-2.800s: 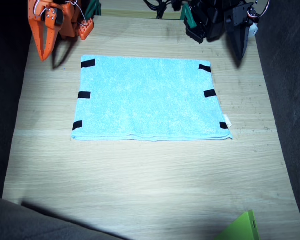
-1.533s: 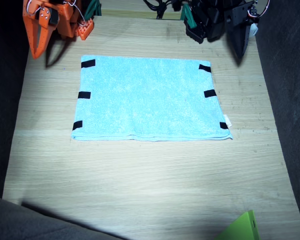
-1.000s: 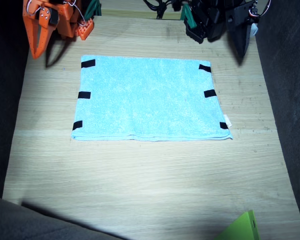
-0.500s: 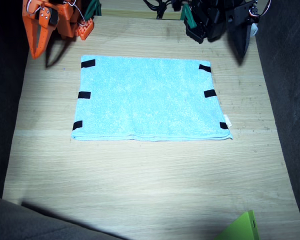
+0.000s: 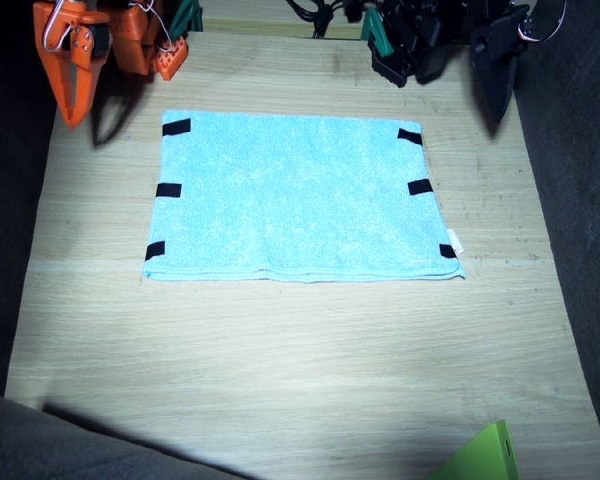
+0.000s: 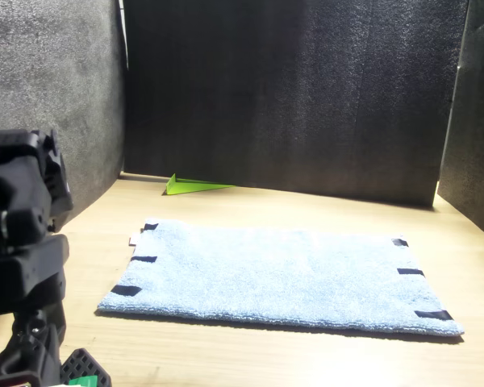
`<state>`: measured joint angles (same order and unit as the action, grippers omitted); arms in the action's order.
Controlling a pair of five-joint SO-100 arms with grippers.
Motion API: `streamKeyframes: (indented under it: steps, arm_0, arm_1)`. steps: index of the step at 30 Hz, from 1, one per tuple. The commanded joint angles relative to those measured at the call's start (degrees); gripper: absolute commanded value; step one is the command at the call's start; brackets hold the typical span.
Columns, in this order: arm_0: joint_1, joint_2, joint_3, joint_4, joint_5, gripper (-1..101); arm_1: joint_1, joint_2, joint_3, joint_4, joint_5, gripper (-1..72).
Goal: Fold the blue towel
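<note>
I see the right gripper (image 5: 68, 112) orange, pointing down with jaws pressed together, empty, hovering clear of the table (image 5: 280, 360); the blue towel (image 5: 298, 196) lies flat just inward and forward of it, untouched. The left gripper (image 5: 500, 100) is black, tip down off the towel's opposite far corner; I cannot tell its jaw state.

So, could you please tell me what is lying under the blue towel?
The blue towel lies flat on the wooden table, which shows all round it. Nothing bulges beneath, though whatever the cloth covers stays hidden.
</note>
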<state>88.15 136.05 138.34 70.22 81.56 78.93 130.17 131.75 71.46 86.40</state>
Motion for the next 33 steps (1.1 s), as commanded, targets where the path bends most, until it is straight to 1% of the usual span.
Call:
streamKeyframes:
  steps: [1, 4, 6, 11, 12, 15, 17, 22, 26, 28, 29, 30, 33]
  arm_0:
    - [-0.97, -9.14, -6.33, -0.88, -0.53, 1]
    - [-4.04, -9.49, -7.38, -0.62, -1.76, 5]
    - [-6.42, -9.58, -7.47, -0.79, -2.46, 5]
    - [-10.55, -12.83, -8.53, -0.18, -3.96, 8]
    - [-11.16, -13.89, -8.61, -0.18, -4.13, 8]
    - [-11.95, -16.00, -8.09, -0.70, -4.31, 7]
    - [-11.78, -16.08, -7.21, -1.05, -4.13, 7]
    - [-10.55, -13.97, -5.45, -1.23, -3.43, 6]
    - [-10.20, -11.43, -3.69, -1.23, -3.16, 8]
    - [-10.28, -10.72, -3.25, -1.23, -3.43, 8]
    - [-10.37, -10.55, -3.16, -1.05, -3.78, 9]
    - [-10.55, -10.46, -3.16, -0.79, -4.31, 10]
    - [-11.07, -11.07, -3.52, -0.70, -5.54, 11]
  arm_1:
    - [6.86, -4.75, -6.42, 0.88, 1.23, 1.3]
    - [12.22, -12.22, -14.33, 6.68, 5.01, 5.0]
    - [14.85, -17.31, -18.37, 8.96, 6.50, 6.3]
    - [21.18, -22.06, -19.60, 8.17, 9.40, 10.4]
    - [22.41, -22.76, -19.60, 8.26, 9.76, 14.0]
    - [24.70, -23.91, -18.81, 8.26, 11.51, 14.6]
    - [25.31, -23.91, -17.40, 7.21, 12.48, 14.5]
    - [24.08, -21.80, -13.01, 3.43, 12.48, 15.8]
    - [22.76, -18.37, -10.20, 1.76, 12.39, 19.4]
    - [21.71, -14.15, -7.82, 0.18, 12.66, 26.0]
    - [21.27, -11.43, -6.42, -0.97, 12.22, 27.1]
    - [20.92, -8.61, -4.83, -2.11, 11.60, 27.9]
    - [19.16, -4.39, -2.81, -4.04, 10.90, 26.7]
